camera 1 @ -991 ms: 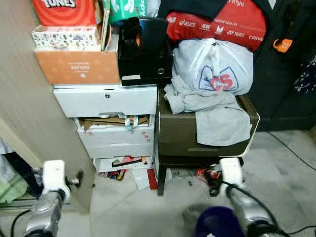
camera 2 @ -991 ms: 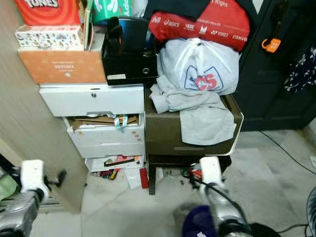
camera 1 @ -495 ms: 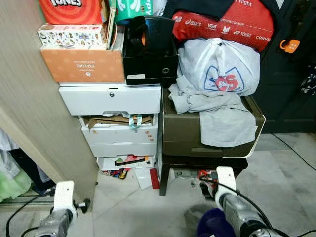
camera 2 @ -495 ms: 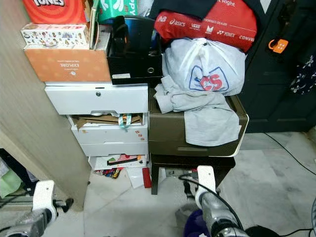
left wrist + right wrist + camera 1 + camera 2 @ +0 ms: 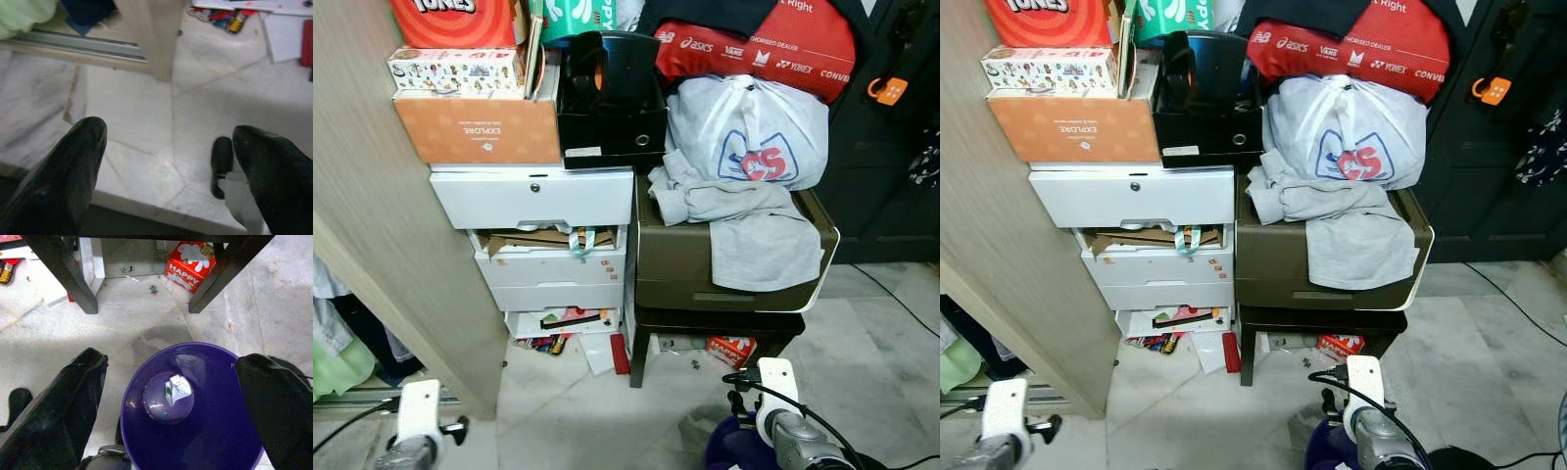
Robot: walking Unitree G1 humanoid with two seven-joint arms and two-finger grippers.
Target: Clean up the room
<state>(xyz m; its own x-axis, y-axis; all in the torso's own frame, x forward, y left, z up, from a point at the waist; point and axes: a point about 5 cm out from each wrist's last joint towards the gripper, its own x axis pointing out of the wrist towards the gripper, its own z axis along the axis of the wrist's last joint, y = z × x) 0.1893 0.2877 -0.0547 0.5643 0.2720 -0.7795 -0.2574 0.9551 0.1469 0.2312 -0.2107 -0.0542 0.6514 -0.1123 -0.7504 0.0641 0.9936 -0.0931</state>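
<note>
Scouting step, nothing picked yet. Right gripper (image 5: 171, 396) spread wide, empty, over purple bowl (image 5: 190, 406); left gripper (image 5: 171, 161) wide above floor (image 5: 137, 112). Next: reach red box (image 5: 190, 265) under stand.

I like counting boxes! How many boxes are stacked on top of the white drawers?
3: an orange box sits on the white drawers, a small patterned box lies on it, and a red box tops the pile. More may hide behind.

Purple bowl (image 5: 195, 431), red box (image 5: 190, 265), white drawers (image 5: 543, 245), orange box (image 5: 475, 129).
</note>
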